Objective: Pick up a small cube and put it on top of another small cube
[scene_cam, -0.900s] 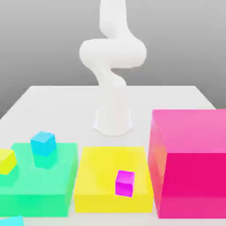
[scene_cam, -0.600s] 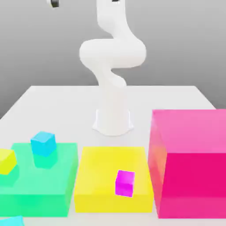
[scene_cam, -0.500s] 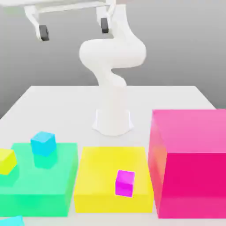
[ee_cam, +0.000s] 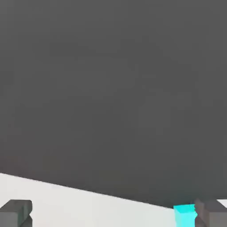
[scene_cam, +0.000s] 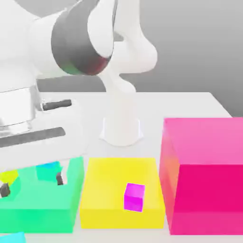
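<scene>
My gripper [scene_cam: 32,184] has come down from high above the table since half a second ago, its fingers [scene_cam: 59,179] spread wide apart and holding nothing, in front of the green block [scene_cam: 45,209]. The small turquoise cube [scene_cam: 13,238] lies at the exterior view's lower left corner, in front of that block. The magenta cube [scene_cam: 134,196] has stayed put on the yellow block [scene_cam: 107,190], beside the pink block [scene_cam: 204,175].
</scene>
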Available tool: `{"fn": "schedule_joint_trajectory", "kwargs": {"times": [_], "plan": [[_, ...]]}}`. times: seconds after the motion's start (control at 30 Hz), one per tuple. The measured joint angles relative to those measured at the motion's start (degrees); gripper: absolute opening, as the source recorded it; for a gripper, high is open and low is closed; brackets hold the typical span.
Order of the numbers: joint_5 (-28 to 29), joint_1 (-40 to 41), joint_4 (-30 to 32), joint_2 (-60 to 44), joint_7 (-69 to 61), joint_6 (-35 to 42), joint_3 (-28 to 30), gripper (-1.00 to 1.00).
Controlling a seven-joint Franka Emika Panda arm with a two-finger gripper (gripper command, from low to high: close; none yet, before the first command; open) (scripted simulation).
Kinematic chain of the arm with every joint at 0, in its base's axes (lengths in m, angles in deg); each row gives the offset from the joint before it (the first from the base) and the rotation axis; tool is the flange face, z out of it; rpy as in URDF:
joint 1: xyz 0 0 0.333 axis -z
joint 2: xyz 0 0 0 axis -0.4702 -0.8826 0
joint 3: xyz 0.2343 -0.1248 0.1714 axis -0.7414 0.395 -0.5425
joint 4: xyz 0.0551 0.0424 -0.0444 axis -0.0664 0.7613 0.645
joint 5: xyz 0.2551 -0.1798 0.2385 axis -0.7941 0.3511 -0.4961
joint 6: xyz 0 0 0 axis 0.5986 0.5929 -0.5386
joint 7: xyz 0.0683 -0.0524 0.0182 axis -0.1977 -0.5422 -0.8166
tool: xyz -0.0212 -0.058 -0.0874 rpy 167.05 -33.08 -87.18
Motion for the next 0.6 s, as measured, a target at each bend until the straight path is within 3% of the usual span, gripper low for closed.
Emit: {"fn": "schedule_joint_trajectory", "kwargs": {"times": [0.3,0.4,0.43,0.6], "plan": [[3.37,3.68,-2.54,-14.30,-7.13,-5.35,1.57,0.00],[1.25,5.96,-4.03,-20.49,-9.31,-9.73,-0.91,0.00],[0.59,6.58,-4.40,-22.00,-9.81,-10.84,-1.67,-1.00],[0.46,6.58,-4.40,-22.00,-9.91,-10.65,-1.68,-1.00]]}}
